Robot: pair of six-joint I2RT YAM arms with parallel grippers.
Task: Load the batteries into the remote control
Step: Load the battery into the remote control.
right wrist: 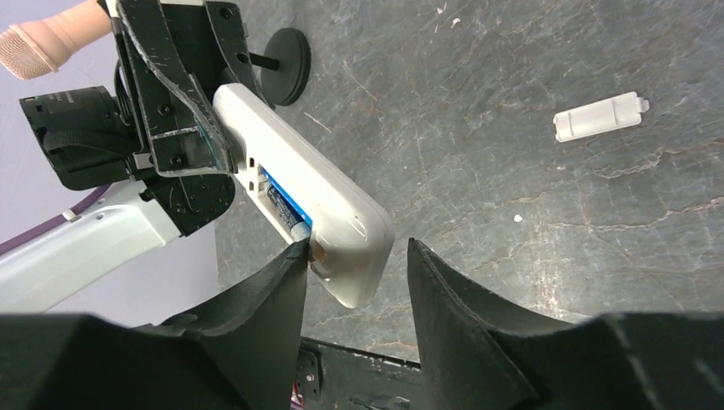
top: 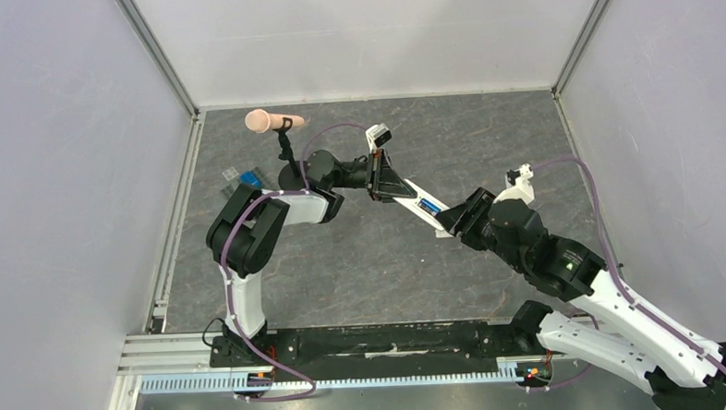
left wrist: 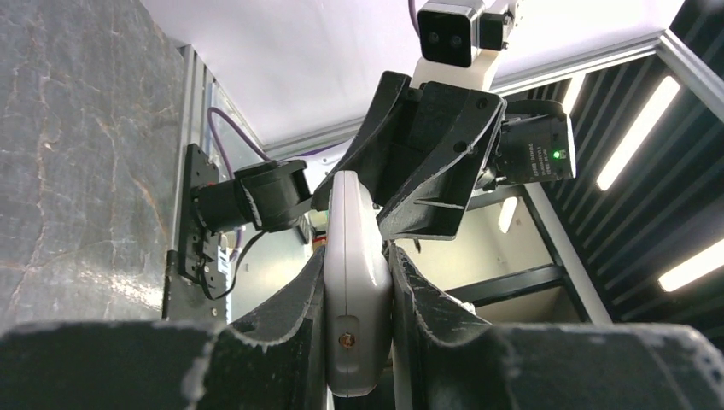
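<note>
The white remote control [right wrist: 329, 209] is held above the table with its open battery bay facing up. My left gripper [left wrist: 359, 266] is shut on its far end, which also shows in the top view [top: 388, 182]. A blue battery [right wrist: 289, 198] and a dark battery with a silvery tip [right wrist: 277, 207] lie side by side in the bay; blue shows in the top view [top: 427, 205]. My right gripper [right wrist: 357, 249] is open round the remote's near end. Its left fingertip [right wrist: 294, 256] touches the remote by the silvery tip. The right finger stands apart from it.
A white battery cover [right wrist: 600, 117] lies loose on the table to the right. A pink microphone [top: 272, 121] on a black stand [right wrist: 286, 54] stands at the back left. A blue brick [top: 247, 180] lies by the left arm.
</note>
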